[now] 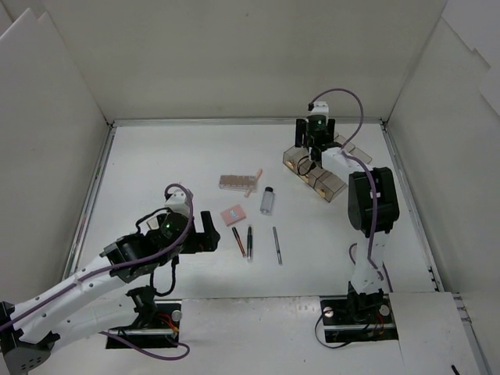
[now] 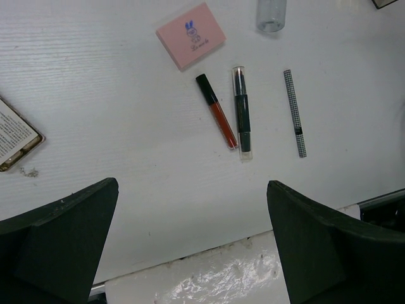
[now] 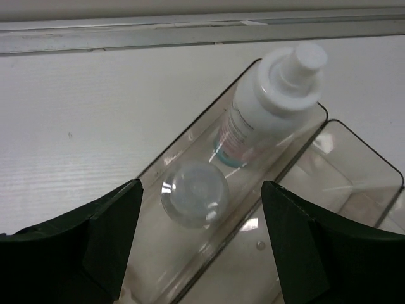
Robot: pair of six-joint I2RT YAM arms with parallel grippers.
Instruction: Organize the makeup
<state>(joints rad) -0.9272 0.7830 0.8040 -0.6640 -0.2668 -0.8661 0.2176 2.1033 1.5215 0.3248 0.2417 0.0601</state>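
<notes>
Thin pencils (image 1: 250,243) roughly parallel, near-to-far

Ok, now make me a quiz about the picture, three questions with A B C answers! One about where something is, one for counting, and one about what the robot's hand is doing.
1. Where is the white bottle?
A) in the tray
B) lying outside it
C) held in the air

2. How many thin sticks lie ahead of the left gripper?
A) two
B) three
C) five

3. The left gripper is:
A) shut on a stick
B) shut on nothing
C) open

Answers:
1 A, the right wrist view shows it inside a tray compartment.
2 B, the left wrist view shows three side by side.
3 C, its fingers stand wide apart with nothing between them.
</notes>
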